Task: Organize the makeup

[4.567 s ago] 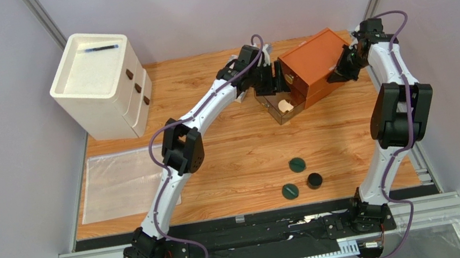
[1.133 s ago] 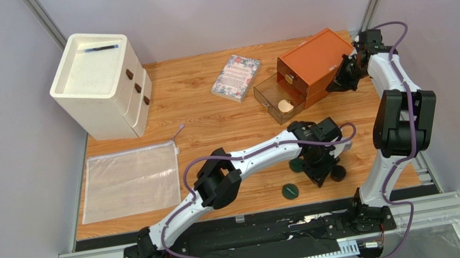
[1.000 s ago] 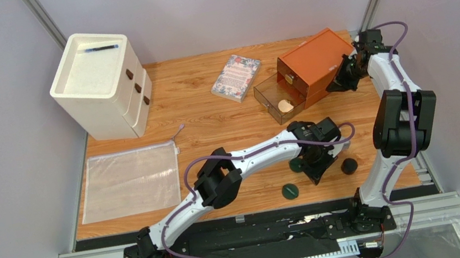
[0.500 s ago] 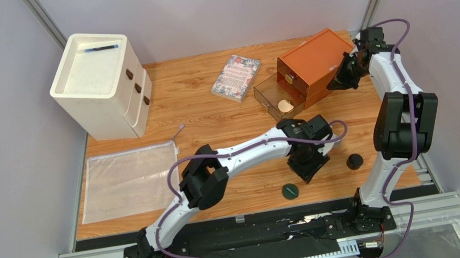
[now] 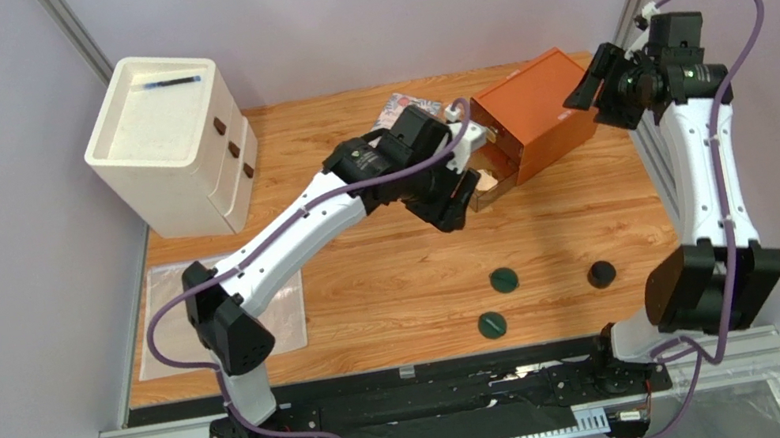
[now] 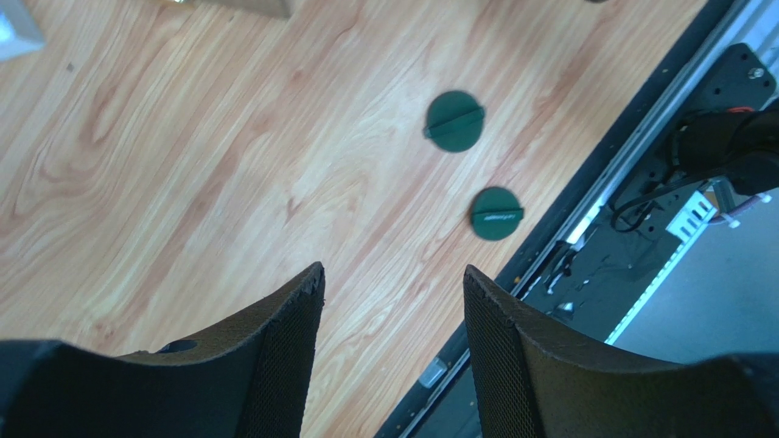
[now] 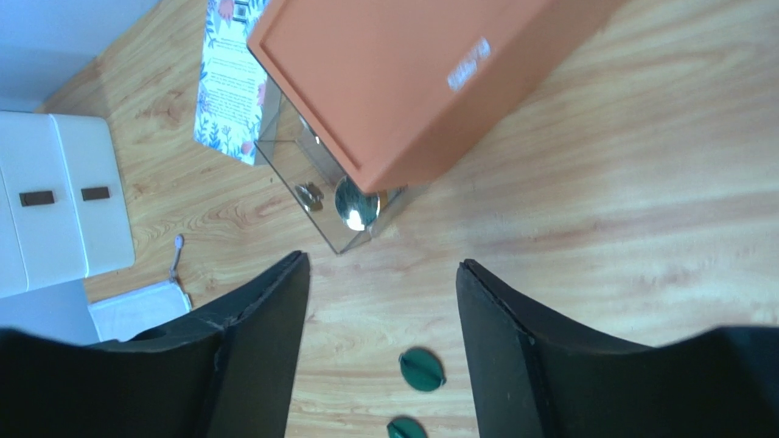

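Two flat dark-green discs (image 5: 505, 279) (image 5: 492, 325) lie on the wooden table near its front; a small black jar (image 5: 602, 274) sits to their right. The same discs (image 6: 455, 120) (image 6: 496, 213) appear ahead of my left gripper (image 6: 393, 278), which is open and empty. In the top view the left gripper (image 5: 453, 206) hovers at the clear drawer (image 7: 338, 205) of the orange box (image 5: 533, 112). A gold-rimmed compact (image 7: 357, 203) lies in that drawer. My right gripper (image 7: 382, 265) is open and empty, raised above the box's right end (image 5: 592, 93).
A white drawer unit (image 5: 171, 143) with a black pen (image 5: 172, 83) on top stands at the back left. A clear zip bag (image 5: 218, 310) lies at the left. A floral booklet (image 7: 229, 78) lies beside the box. The metal rail (image 6: 631, 155) borders the table front.
The left arm swung from the discs back to the clear drawer and rose. The black jar rolled right, then stopped. The right gripper opened and lifted off the box.
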`<state>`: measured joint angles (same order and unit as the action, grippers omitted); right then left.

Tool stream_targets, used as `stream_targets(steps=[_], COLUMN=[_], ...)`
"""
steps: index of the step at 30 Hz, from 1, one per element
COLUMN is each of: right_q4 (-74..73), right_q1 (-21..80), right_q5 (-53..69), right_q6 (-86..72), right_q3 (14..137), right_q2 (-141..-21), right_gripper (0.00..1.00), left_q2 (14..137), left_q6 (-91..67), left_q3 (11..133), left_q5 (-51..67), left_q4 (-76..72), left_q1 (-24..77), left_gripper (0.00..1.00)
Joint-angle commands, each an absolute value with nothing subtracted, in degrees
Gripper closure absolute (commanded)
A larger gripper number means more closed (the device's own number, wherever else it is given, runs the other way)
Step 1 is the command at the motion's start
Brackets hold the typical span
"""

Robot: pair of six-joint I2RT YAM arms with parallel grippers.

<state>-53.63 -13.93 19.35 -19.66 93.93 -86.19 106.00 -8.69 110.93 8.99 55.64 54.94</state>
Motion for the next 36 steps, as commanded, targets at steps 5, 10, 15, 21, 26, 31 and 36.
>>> stream_targets(steps=[5, 10, 15, 21, 26, 31, 36], right_q4=[-64.8, -67.8, -65.7, -63.4, -60.6, -57.7, -56.3], right_q1=[-13.6, -13.6, -13.5, -13.6, -13.8, -14.7, -15.8], right_q5=[11.3, 5.8, 4.0, 1.2, -2.7, -2.5, -2.5], right_q6=[-23.5, -27.6, -32.2, -34.9, -35.3, -34.5, -32.6], right_q3=[74.2, 59.9, 51.7, 48.3, 48.7, 49.3, 49.1], right_q2=[-69.6, -64.0, -60.6, -63.4, -69.2, -74.7, -78.2], right_gripper=[0.31, 0.03, 0.00, 0.03, 0.08, 0.14, 0.21], left_q2=[99.0, 97.9, 99.8, 99.1, 99.1, 99.1, 99.8], left_q6=[-4.8, -2.7, -0.1, 0.9, 1.7, 1.7, 1.8], left_q3=[103.0, 99.8, 100.7, 97.5, 97.4, 96.7, 97.1], left_q5=[16.2, 21.9, 25.3, 29.4, 29.3, 29.2, 28.9], left_q4=[57.0, 55.2, 57.8, 56.4, 57.0, 56.8, 56.8], left_q1=[49.8, 48.5, 46.2, 45.5, 45.2, 45.0, 44.6], left_gripper=[0.39, 0.39, 0.43, 0.44, 0.46, 0.46, 0.47])
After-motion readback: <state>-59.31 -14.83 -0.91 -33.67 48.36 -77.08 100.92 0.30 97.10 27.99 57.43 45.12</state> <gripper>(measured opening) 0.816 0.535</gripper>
